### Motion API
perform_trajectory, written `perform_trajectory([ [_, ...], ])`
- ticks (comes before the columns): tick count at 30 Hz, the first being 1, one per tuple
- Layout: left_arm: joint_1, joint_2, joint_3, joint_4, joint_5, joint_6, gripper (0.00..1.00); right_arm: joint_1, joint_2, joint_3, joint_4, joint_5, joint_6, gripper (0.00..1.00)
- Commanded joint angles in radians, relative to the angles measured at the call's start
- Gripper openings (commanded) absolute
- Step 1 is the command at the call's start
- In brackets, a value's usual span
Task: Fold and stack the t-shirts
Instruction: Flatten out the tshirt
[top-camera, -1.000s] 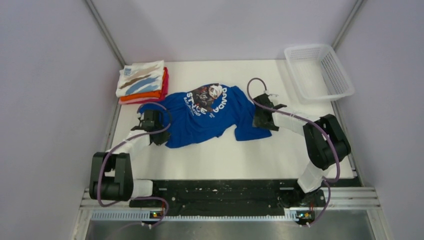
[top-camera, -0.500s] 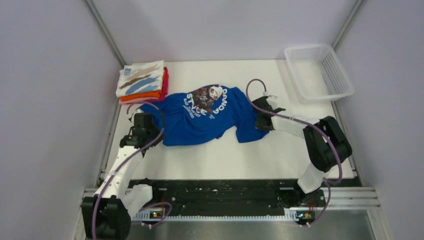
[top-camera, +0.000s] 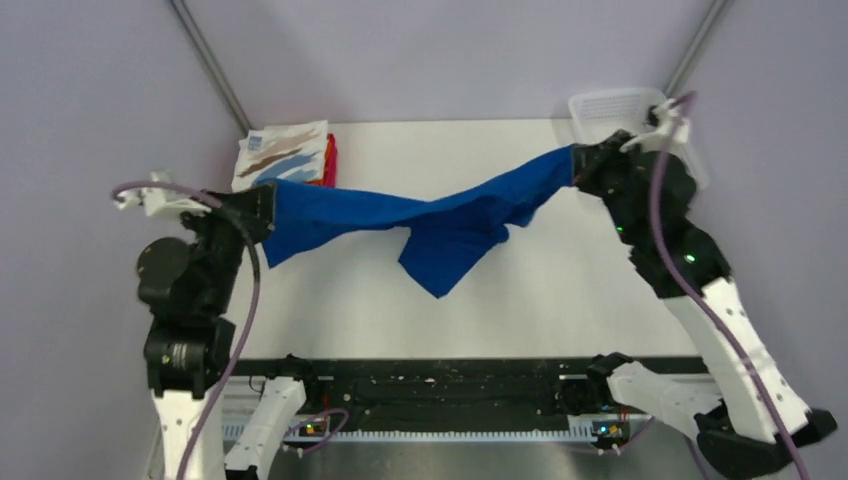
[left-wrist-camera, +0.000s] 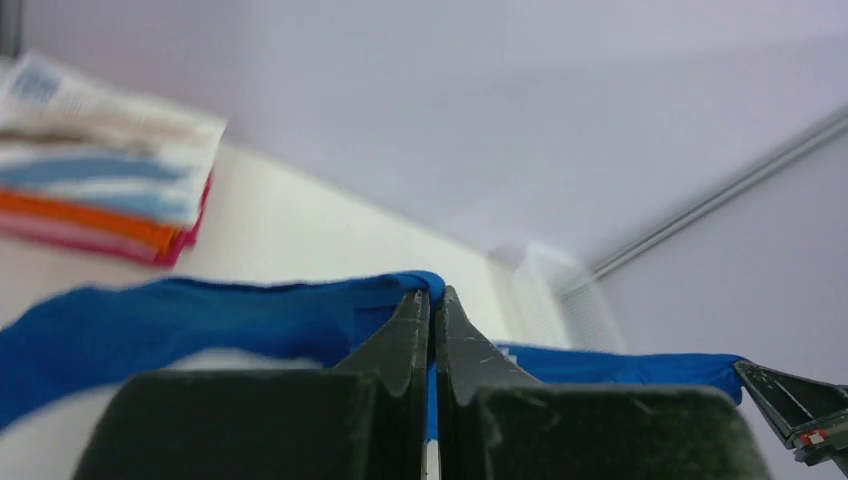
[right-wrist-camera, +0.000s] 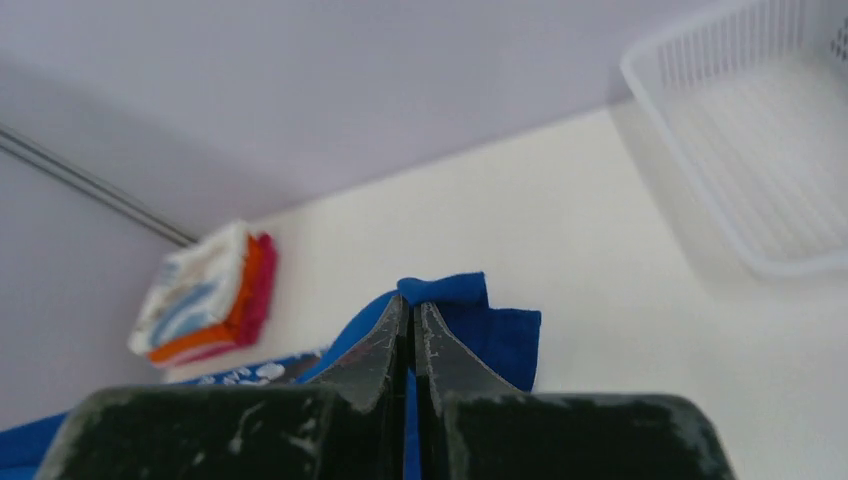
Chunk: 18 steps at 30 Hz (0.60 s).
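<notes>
Near edge: both arms reared up off their bases, one out to each side. Left gripper pinched tight on one bunched edge of the blue tee; its wrist view shows the jaws closed with only a fold of blue between the tips. Right gripper likewise clamped on the opposite edge, a small tuft of blue poking past the tips. The tee hangs between them above the table, drawn into a twisted rope that sags at mid-span, with a loose pointed flap drooping toward the near side; cannot tell from above whether that flap touches the surface. Print not visible from above. Judgement: light, limp, no stiffness at all; it goes wherever gravity takes it, and a narrow pinch gathers the cloth rather than spreading it. Not fragile, not slippery, though a thin bite on one layer could slide out under a tug. Better holds would be the two shoulder or two hem corners, so it drops flat. Farther back, left corner: stack of folded tees, white brush-stroke one on top, orange and magenta beneath. Far right corner: basket, partly behind the right arm.
</notes>
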Motion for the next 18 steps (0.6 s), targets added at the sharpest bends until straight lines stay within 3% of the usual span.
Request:
perform_trajectory([
  [1, -0.002, 0.007, 0.255, 0.057, 0.068, 0.042, 0.0, 0.011, -0.121, 0.254, -0.085, -0.027, -0.1, 0.0],
  [5, -0.003, 0.035, 0.462, 0.034, 0.106, 0.056, 0.0, 0.012, -0.121, 0.534, -0.165, -0.145, -0.16, 0.0],
  [12, -0.003, 0.046, 0.639, 0.057, 0.206, 0.03, 0.0, 0.011, -0.044, 0.946, -0.243, -0.297, -0.213, 0.0],
  [15, -0.002, 0.073, 0.673, 0.058, 0.267, 0.009, 0.0, 0.01, -0.002, 1.041, -0.267, -0.28, -0.242, 0.0],
  [18, -0.001, 0.098, 0.636, 0.05, 0.261, -0.005, 0.0, 0.011, 0.014, 1.012, -0.266, -0.189, -0.28, 0.0],
])
